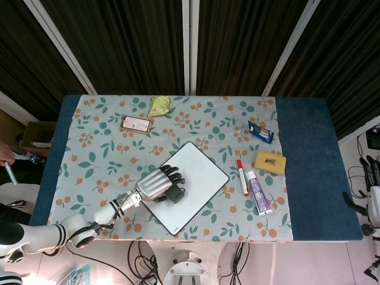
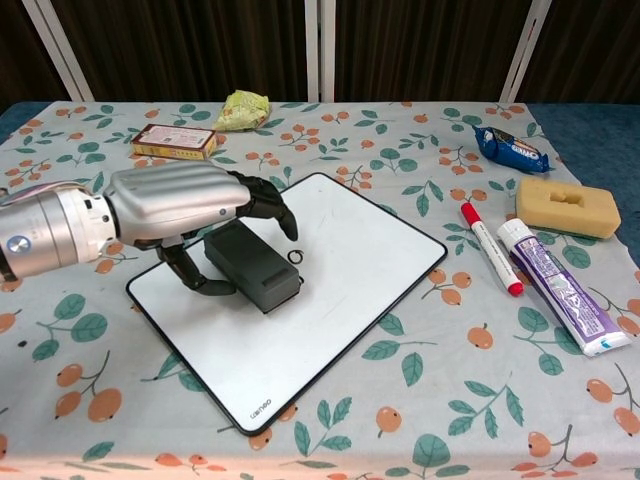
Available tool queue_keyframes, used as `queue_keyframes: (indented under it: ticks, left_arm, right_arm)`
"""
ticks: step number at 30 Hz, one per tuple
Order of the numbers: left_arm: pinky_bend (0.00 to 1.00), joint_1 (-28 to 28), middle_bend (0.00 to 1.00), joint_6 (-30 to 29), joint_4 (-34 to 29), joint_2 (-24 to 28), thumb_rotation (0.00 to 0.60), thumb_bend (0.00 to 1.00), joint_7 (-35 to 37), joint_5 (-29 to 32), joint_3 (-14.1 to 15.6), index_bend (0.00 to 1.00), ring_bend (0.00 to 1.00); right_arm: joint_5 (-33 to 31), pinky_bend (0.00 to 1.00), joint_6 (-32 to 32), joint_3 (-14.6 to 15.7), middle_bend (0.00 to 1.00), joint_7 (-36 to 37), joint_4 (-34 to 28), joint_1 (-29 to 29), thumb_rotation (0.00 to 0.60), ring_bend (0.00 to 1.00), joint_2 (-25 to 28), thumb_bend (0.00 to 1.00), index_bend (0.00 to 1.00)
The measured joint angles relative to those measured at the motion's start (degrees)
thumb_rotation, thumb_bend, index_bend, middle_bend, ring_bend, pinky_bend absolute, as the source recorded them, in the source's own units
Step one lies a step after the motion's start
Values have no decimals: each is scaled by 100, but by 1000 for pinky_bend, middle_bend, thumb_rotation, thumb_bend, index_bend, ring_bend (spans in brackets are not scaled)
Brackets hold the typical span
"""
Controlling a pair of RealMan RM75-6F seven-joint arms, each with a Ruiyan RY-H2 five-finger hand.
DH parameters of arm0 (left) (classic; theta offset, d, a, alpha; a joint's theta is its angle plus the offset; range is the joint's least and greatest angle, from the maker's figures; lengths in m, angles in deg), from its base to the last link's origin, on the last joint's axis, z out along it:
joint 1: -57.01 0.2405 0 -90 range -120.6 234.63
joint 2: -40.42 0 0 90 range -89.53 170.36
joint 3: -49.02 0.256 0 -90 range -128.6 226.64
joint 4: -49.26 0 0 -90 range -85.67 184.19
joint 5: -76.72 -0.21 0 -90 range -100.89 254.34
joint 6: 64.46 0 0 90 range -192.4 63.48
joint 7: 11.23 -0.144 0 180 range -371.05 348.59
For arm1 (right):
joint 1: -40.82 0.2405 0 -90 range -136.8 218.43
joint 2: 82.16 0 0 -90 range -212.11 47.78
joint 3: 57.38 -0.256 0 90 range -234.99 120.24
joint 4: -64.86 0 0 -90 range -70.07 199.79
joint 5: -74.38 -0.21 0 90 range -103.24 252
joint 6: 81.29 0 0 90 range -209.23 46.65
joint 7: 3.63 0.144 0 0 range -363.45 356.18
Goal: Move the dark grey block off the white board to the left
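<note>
The dark grey block (image 2: 258,268) lies on the left part of the white board (image 2: 340,290), tilted like the board itself. My left hand (image 2: 175,205) hovers low over the block's left end. Its thumb hangs beside the block's near-left side and its fingers (image 2: 275,207) curl down over the far side, without a clear grip. From the head view the left hand (image 1: 155,184) covers most of the block (image 1: 176,193) on the board (image 1: 199,172). My right hand (image 1: 373,190) hangs off the table's right edge, holding nothing, fingers apart.
A small black ring (image 2: 293,257) lies on the board by the block. A red marker (image 2: 488,247), a toothpaste tube (image 2: 555,285), a yellow sponge (image 2: 567,207) and a blue packet (image 2: 511,146) lie to the right. A small box (image 2: 174,141) and a yellow wrapper (image 2: 243,109) sit at the back left.
</note>
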Motion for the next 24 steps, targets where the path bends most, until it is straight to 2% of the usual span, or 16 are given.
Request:
queue_keyframes:
  ticks: [20,24]
  left_arm:
    - [280,14,297,-77,339,-207,600,292,93,-12,68,339,222]
    - [333,21,324,-118,361,-228,600,310,99,-6,54,370,245]
  right_arm:
    - [-72,0,-151,13,0,-160,-25,28,600,0,-59,177,0]
    - [-81,0,-162,7,0,-153,-21,31,600,0,-59,177,0]
